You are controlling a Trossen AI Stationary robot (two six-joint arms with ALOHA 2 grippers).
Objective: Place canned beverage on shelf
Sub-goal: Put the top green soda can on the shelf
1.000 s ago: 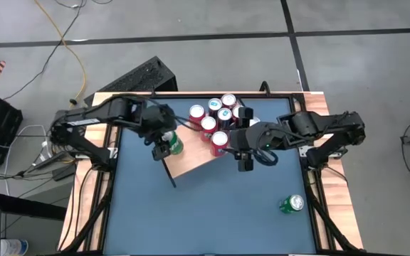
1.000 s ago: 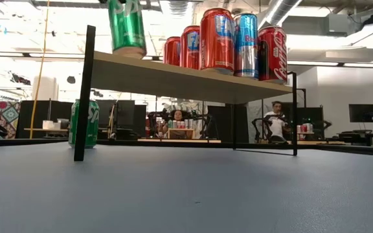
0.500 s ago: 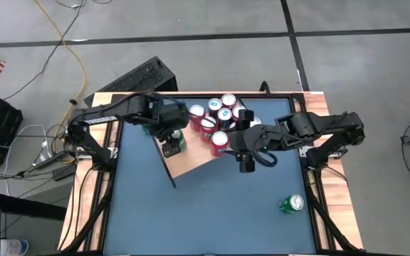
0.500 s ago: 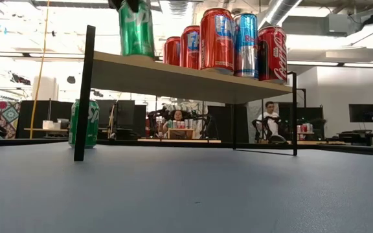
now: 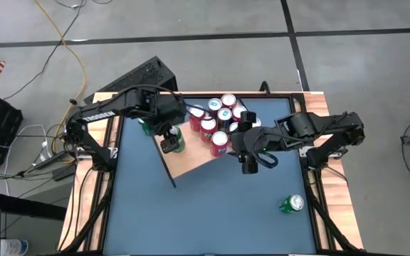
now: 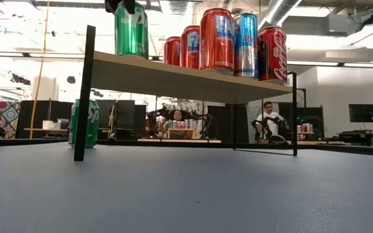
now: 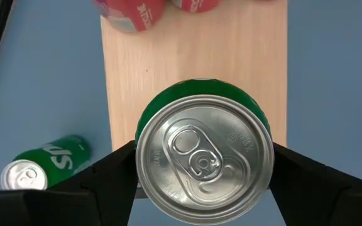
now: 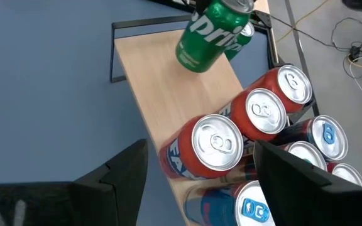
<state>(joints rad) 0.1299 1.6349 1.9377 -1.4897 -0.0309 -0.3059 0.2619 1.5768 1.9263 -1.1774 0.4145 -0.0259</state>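
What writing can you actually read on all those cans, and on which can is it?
"Sprite": on the green can held in the left tool, above the shelf.
"Coca-Cola" script, partly readable: on the red can at the shelf's right end, low view.
Partial "Sp": on the green can standing on the table behind the shelf.
The blue-and-silver can and other red cans: lettering too blurred to read.

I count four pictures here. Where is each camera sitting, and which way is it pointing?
High view: above the table, looking straight down; both arms show, left claw and right claw over the shelf.
Low view: at tabletop height, looking level across under the shelf into the room; only a bit of claw atop the green can.
Left wrist view: on the left arm, looking down between its fingers onto the gripped green can.
Right wrist view: on the right arm, its open fingers over the red cans.
All four share the green can on the shelf.
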